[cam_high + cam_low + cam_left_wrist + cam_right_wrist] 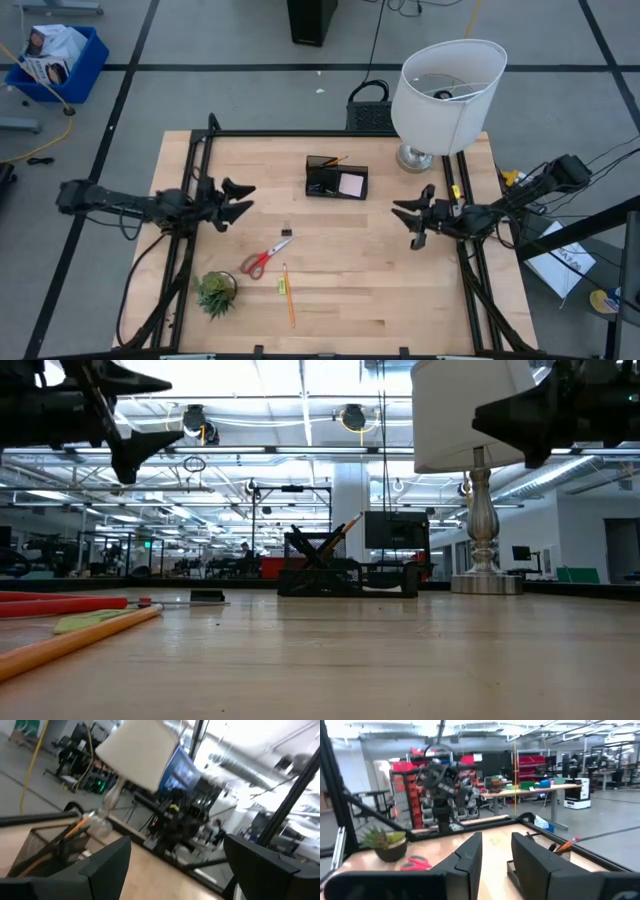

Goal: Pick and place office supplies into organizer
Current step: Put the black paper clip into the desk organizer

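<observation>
The black organizer [330, 176] stands at the table's far middle, with a pink sticky-note pad [351, 184] and a pencil inside it; it also shows as the organizer [345, 575] in the low view. Red-handled scissors [265, 258], a small black clip [287, 232] and an orange pencil [289, 300] lie flat on the wood nearer the front. My left gripper [248, 198] hovers open, above the table left of the organizer. My right gripper [405, 220] hovers open to its right. Both are raised clear of the table in the low view.
A white-shaded lamp [445, 95] stands on its silver base at the far right corner, beside the organizer. A small green potted plant [216, 292] sits near the front left, by the scissors. A small yellow piece [283, 286] lies next to the pencil. Bare wood lies at the front right.
</observation>
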Action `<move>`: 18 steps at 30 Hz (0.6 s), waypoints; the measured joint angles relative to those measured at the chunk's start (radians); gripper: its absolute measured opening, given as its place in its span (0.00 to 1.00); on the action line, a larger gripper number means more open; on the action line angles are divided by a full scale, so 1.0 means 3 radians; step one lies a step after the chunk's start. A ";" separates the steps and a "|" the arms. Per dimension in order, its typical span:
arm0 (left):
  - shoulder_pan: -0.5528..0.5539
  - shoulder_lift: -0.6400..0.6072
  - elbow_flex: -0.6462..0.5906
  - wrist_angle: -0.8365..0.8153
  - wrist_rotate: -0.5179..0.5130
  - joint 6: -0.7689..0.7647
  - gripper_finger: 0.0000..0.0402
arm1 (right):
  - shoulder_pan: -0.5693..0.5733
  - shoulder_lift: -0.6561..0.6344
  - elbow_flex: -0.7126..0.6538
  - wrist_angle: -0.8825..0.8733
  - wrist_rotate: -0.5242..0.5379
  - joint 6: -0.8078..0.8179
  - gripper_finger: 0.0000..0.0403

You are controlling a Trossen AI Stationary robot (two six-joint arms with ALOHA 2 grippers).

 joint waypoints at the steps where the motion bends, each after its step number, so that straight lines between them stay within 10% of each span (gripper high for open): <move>1: 0.0000 0.0045 0.0000 -0.0001 -0.0003 -0.0008 0.81 | -0.0010 0.0000 -0.0028 0.0074 -0.0003 -0.0005 0.24; 18: -0.0159 0.0950 0.0426 -0.0196 -0.0697 -0.0512 0.81 | -0.0019 -0.0011 -0.0226 0.0338 0.0415 -0.0678 0.24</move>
